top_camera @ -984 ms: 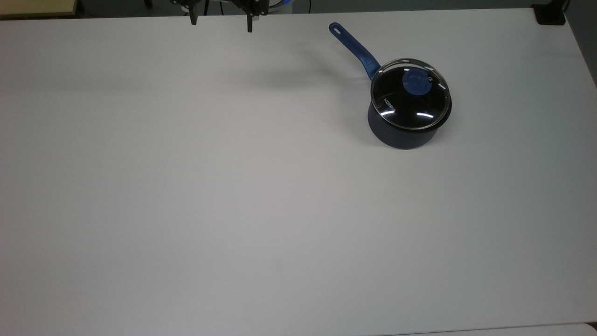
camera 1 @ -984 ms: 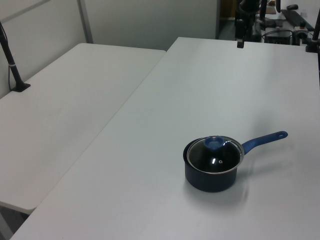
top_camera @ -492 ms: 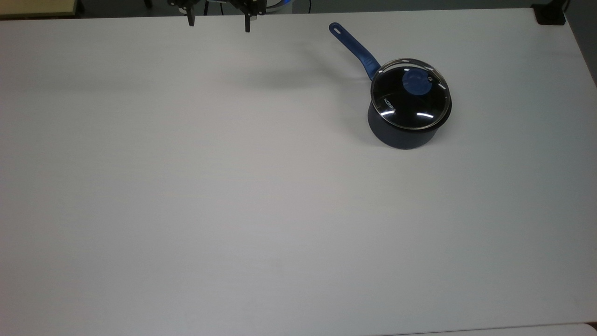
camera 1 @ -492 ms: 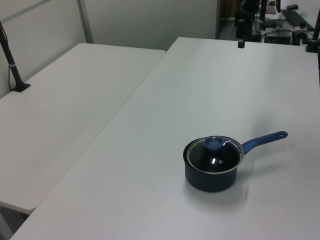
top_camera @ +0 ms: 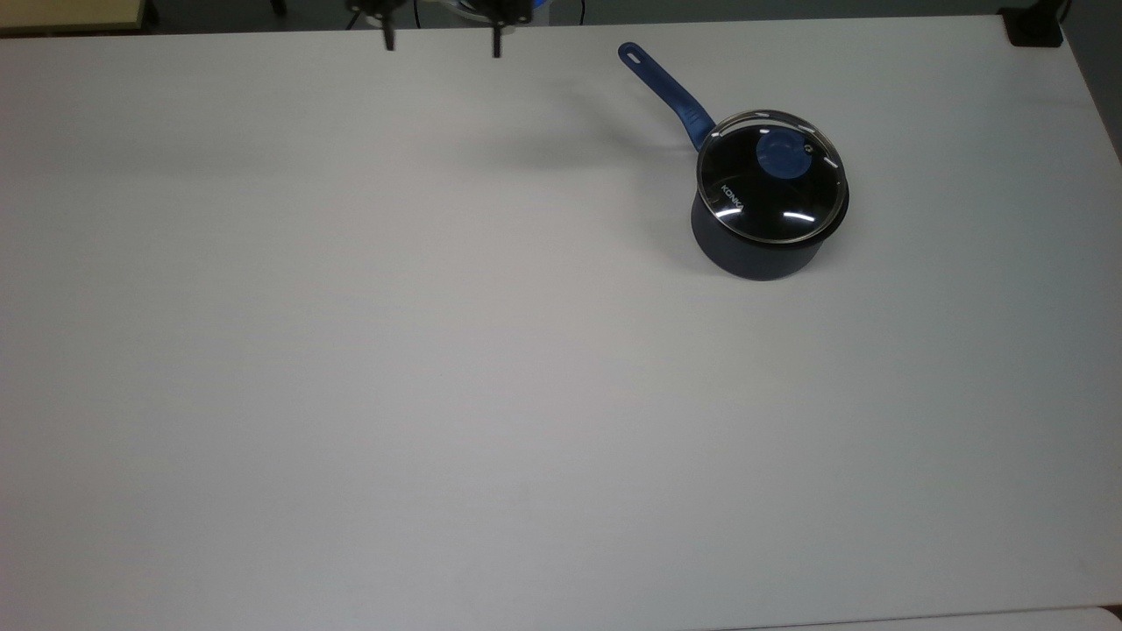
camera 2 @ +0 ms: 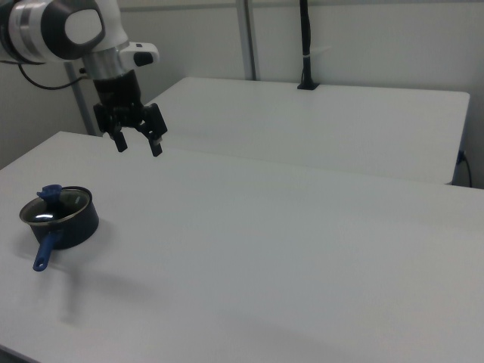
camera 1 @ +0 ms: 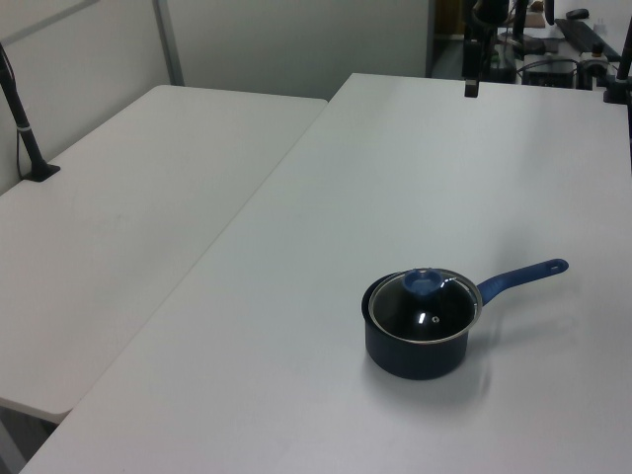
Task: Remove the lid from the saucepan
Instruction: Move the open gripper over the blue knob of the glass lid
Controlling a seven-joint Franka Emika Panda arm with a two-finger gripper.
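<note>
Tool shifted toward the top view's right, fingers apart, upper part cropped, lid on saucepan

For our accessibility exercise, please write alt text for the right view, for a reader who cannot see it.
A robot arm's gripper, jaws open and pointing down, hangs above a white table, apart from a dark saucepan near the right view's left edge. The glass lid sits on the pan, whose blue handle points toward the camera.

White table, adjoining table
</note>
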